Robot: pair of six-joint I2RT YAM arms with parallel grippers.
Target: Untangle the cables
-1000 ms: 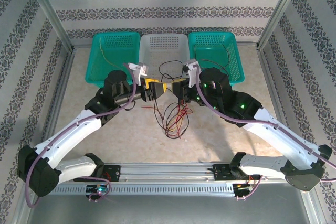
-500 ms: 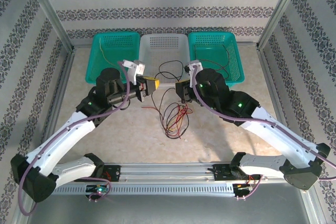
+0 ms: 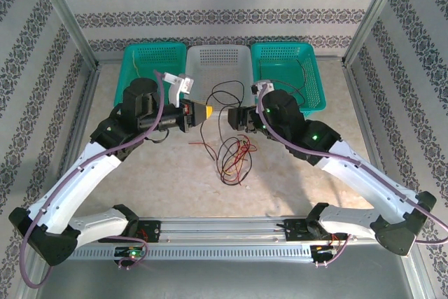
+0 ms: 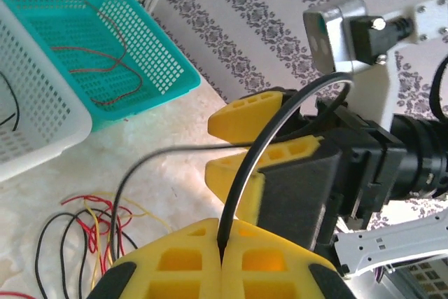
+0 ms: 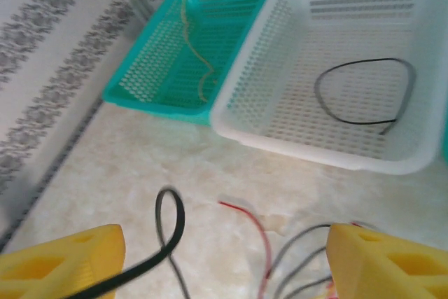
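- Partly sorted: a knot of red, black and yellow cables (image 3: 233,159) lying on the table (image 3: 168,187) between the arms, near the baskets.
- Already filed, by the look of it: one yellow cable (image 5: 207,68) in the left teal basket (image 5: 150,103), one black cable (image 5: 357,122) in the white basket (image 5: 301,146), one red cable (image 4: 137,82) in the right teal basket (image 4: 164,68).
- In hand: a black strand (image 4: 241,173), pinched in the closed left gripper (image 4: 222,251) and trailing down towards the knot.
- Close by: the right gripper (image 5: 224,243), fingers wide apart, holding nothing.
- Left to do, judging by the pile: pulling that strand free, then separating and binning the rest.
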